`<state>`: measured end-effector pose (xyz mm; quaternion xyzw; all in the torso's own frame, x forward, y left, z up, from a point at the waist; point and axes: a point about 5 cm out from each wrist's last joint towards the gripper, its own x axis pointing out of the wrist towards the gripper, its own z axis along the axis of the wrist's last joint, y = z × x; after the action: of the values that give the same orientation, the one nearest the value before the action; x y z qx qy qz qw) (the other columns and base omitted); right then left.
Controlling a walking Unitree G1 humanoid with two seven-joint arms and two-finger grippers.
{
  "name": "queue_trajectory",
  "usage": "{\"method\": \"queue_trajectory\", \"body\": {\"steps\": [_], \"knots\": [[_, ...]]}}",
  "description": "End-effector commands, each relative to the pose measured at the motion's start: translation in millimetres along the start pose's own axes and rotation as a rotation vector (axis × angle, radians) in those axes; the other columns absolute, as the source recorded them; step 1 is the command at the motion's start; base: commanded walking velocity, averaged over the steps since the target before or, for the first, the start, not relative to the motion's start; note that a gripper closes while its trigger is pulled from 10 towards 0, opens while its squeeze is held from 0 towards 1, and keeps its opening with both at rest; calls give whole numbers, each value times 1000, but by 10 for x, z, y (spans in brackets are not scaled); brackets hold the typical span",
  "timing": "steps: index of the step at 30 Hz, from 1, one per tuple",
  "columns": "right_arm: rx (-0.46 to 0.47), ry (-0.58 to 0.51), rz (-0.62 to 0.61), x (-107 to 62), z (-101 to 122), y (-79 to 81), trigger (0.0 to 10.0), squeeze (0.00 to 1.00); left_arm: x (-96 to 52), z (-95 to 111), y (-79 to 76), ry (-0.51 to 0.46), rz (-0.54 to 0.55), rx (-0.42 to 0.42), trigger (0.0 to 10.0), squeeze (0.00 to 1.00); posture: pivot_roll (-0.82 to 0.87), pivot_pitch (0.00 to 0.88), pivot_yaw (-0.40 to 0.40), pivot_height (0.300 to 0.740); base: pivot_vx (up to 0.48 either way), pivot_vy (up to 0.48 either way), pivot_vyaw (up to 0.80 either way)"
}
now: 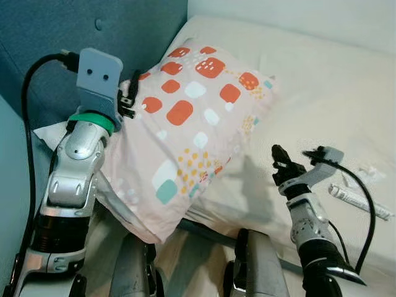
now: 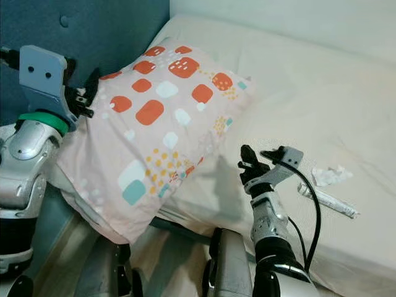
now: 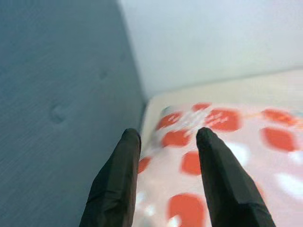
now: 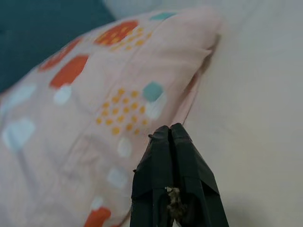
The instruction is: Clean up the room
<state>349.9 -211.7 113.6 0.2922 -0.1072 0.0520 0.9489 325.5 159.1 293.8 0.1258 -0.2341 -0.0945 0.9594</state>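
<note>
While the left gripper (image 3: 168, 137) is raised at the pillow's (image 1: 185, 117) upper left edge, its two black fingers (image 3: 116, 184) are seen spread narrowly apart in the left wrist view, with the patterned fabric visible between and beyond them. From the head views it cannot be told whether fabric is pinched at that edge. The right gripper (image 4: 171, 135) is held over the mattress (image 1: 322, 93), just off the pillow's lower right side, with its fingers pressed together and nothing between them.

The pillow is pale pink, printed with orange, white and teal rounded squares and small yellow dots. It is tilted, its upper end lying toward the head of the bed and its lower corner overhanging the mattress edge near the robot's legs. A blue padded headboard (image 1: 93, 31) is positioned behind the left arm.

On the mattress, to the right of the right arm, a crumpled white tissue (image 2: 328, 175) and a white tube-shaped object (image 2: 328, 201) are located near each other.
</note>
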Motion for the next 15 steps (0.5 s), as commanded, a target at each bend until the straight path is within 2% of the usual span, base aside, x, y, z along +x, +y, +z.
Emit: {"method": "queue_trajectory", "body": {"steps": [1,2,4,5,6,8,11,15], "knots": [[53,-4,-7,4,-25,8,10000,0,-56,-35,-125,11,-90,19,10000,0,150,159,21,570,0,0,0],[42,-5,9,13,-29,55,10000,0,-103,-79,-197,29,-126,27,10000,0,150,154,18,570,0,0,0],[-69,6,42,21,-45,164,10000,0,-250,-235,-370,89,-187,-12,10000,0,144,146,15,570,0,0,0],[-69,6,42,21,-45,164,10000,0,-250,-235,-370,89,-187,-12,10000,0,144,146,15,570,0,0,0],[-127,-6,68,14,-39,263,10000,0,-364,-364,-498,158,-209,-115,10000,0,140,143,13,570,0,0,0],[-131,-14,73,8,-31,288,10000,0,-390,-389,-524,176,-213,-144,10000,0,140,143,13,570,0,0,0],[-217,-37,117,-43,9,371,10000,0,-439,-422,-566,186,-210,-168,10000,0,129,137,11,570,0,0,0],[-258,-55,135,-135,45,382,10000,0,-411,-483,-572,208,-191,-197,10000,0,101,122,18,570,0,0,-125]]}}
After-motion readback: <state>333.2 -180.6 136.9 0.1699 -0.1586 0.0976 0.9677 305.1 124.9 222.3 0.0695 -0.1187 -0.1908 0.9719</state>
